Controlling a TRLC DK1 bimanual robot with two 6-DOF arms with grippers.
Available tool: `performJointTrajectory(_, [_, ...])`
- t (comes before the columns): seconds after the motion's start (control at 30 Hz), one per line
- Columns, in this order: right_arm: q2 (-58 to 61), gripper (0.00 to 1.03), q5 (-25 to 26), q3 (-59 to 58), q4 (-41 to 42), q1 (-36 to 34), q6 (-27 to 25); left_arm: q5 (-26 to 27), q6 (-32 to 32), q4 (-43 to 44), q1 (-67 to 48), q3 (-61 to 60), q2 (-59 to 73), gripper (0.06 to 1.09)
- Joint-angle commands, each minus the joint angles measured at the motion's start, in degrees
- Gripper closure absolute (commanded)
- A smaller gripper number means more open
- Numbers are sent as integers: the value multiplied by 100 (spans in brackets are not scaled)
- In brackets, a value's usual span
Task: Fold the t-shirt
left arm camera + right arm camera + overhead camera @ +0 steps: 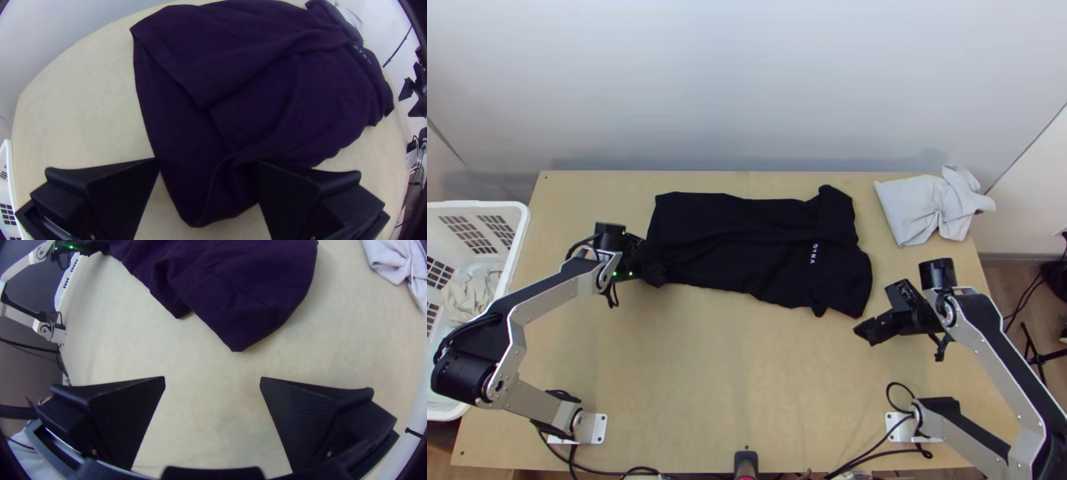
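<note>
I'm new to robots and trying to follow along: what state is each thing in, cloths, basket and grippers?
Black t-shirt: partly folded, wrinkled, not yet a neat bundle
Left gripper: open, at a corner of the shirt
Right gripper: open, empty
Pale cloth: crumpled
Basket: upright, holding cloth
Cloth inside: bunched

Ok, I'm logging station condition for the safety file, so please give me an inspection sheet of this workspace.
Surface: light wooden table; spills, nothing seen
Job's things: black t-shirt, partly folded, creased
Clutter: crumpled pale cloth at the far right corner; white basket at left, holding light fabric
Grippers: left hand open at the shirt's near left corner; right hand open, near the shirt's right end
Cables: black cables, looped near the arms' bases
Surroundings: pale wall beyond the table
</note>
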Motion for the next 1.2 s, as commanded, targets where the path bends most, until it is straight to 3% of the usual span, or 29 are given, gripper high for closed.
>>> performJointTrajectory(0.0, [582, 4, 122, -139, 454, 227, 123, -6, -21, -58, -48, 214, 72, 14])
performJointTrajectory(0.23, [1233, 4, 131, -51, 1456, 438, 686, -14, -12, -111, -22, 302, 125, 14])
performJointTrajectory(0.43, [1936, 7, 527, -7, 1851, 473, 739, -6, -12, -111, -13, 364, 204, 14])
performJointTrajectory(0.47, [1953, 7, 615, 2, 1939, 482, 747, -6, -21, -120, -22, 381, 213, 21])
performJointTrajectory(0.53, [2032, 14, 650, 55, 2088, 526, 871, -6, -65, -93, -31, 408, 239, 48])
performJointTrajectory(0.57, [2024, 26, 658, 90, 2088, 561, 932, -6, -83, -93, -40, 408, 239, 66])
performJointTrajectory(0.63, [1918, 72, 658, 169, 2115, 693, 941, -6, -74, -67, -92, 417, 239, 105])
performJointTrajectory(0.67, [1813, 100, 658, 204, 2141, 763, 976, -6, -100, -93, -101, 417, 230, 105])
performJointTrajectory(0.8, [1189, 100, 650, 406, 2009, 860, 1204, -6, -188, -120, -75, 417, 99, 105])
performJointTrajectory(1.0, [652, 100, 615, 1610, 708, 860, 1222, -6, -206, -357, 224, 460, -227, 105])
performJointTrajectory(1.17, [547, 100, 474, 2700, -302, 956, 1204, -6, -258, -1262, 505, 874, -578, 105])
